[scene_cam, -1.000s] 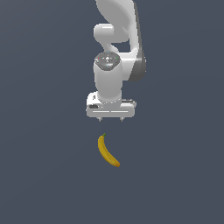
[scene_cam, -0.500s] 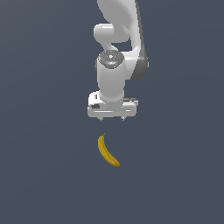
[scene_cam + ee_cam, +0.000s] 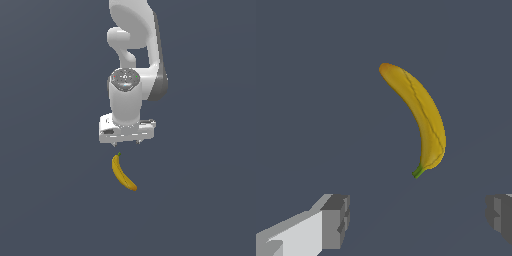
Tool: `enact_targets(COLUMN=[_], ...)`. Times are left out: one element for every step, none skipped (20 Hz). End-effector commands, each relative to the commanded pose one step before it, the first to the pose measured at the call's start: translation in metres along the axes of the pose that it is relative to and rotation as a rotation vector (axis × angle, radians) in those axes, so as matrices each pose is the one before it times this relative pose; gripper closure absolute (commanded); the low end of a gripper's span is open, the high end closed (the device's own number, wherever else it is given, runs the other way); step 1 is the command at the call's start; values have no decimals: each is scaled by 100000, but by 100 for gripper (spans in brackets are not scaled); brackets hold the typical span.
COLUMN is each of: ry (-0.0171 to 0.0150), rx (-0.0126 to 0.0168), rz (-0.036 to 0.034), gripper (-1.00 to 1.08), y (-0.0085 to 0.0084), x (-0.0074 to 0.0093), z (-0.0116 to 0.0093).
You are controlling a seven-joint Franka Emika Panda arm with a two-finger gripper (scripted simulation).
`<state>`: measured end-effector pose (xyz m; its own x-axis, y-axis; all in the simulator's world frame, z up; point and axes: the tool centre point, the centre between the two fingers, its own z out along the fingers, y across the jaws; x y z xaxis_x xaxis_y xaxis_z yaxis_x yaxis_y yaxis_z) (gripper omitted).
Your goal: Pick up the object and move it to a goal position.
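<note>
Yellow banana (image 3: 123,173) right there in the lower middle of the exterior frame, lying flat on the dark slate-blue surface (image 3: 55,200), its green stem tip pointing up toward the arm and its brownish-orange end angled down toward the exterior view's right. And above it, the white arm (image 3: 134,65) drops in from the top centre of the frame, wrist pointing straight down, with the claw (image 3: 128,142) hanging just over the stem end of the fruit, clear of it, nothing touching! Over to the wrist camera now: the banana (image 3: 422,119) curves through the middle of the picture, fully in view, a faint seam running along its skin, green tip nearest the claw. The two grey fingertips (image 3: 336,221) sit wide apart at the lower corners of that frame, one on each side, and the gap between them holds nothing but bare surface, so the claw is spread wide and gripping nothing at all. The banana lies ahead of the fingertips rather than between them, resting alone on the surface.
</note>
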<state>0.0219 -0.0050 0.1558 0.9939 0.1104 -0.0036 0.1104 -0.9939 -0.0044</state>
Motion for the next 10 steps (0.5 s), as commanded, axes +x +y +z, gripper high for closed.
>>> enact_targets(ry=[-40, 8, 9, 11, 15, 18, 20, 22, 24, 26], rx=[-196, -78, -73, -67, -59, -47, -34, -23, -14, -7], rz=[-3794, -1795, -1915, -2031, -2148, -2159, -2027, -1897, -1767, -1638], gripper=[-92, -92, -92, -92, -92, -92, -92, -92, -92, -92], y=[375, 189, 210, 233, 256, 268, 263, 253, 242, 230], x=[899, 413, 429, 441, 451, 436, 393, 352, 315, 280], z=[928, 439, 479, 520, 563, 579, 556, 531, 504, 475])
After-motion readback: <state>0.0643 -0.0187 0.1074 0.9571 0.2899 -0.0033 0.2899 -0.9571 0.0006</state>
